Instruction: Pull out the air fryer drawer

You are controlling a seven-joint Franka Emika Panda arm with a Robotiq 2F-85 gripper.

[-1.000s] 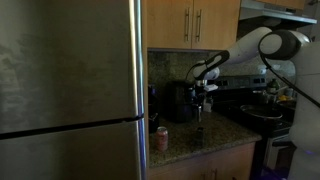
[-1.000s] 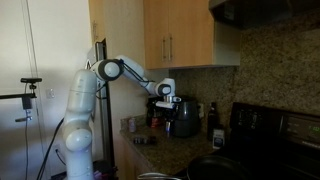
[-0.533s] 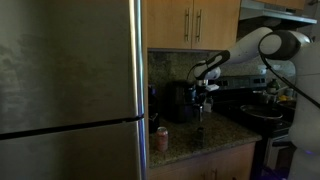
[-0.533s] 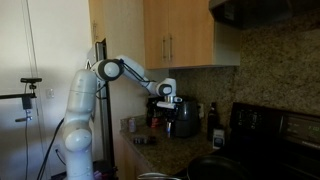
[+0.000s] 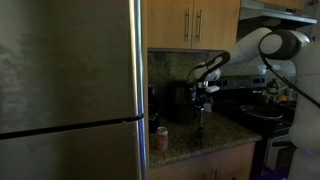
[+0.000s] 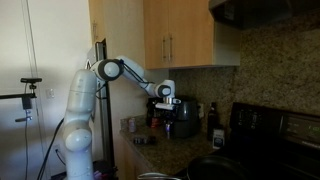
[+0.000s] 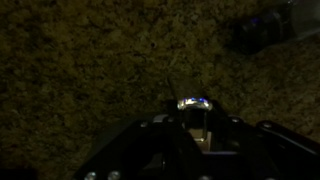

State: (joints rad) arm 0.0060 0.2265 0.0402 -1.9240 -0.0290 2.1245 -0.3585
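On the bench (image 5: pixel 225 128) we count one black air fryer (image 5: pixel 180 102) and one orange-red can (image 5: pixel 162 138). We also count one steel fridge (image 5: pixel 70 80), one robot arm (image 5: pixel 240 55), and two handles (image 5: pixel 187 22) on the wooden cabinet doors (image 5: pixel 218 20). In an exterior view we make out one dark bottle (image 6: pixel 213 120).

Arm (image 6: pixel 80 105): white, rounded links; dark bands at joints. Gripper (image 6: pixel 163 104): black, white wrist housing at 12 o'clock. Black cable (image 6: pixel 46 152) at base, 8 o'clock.
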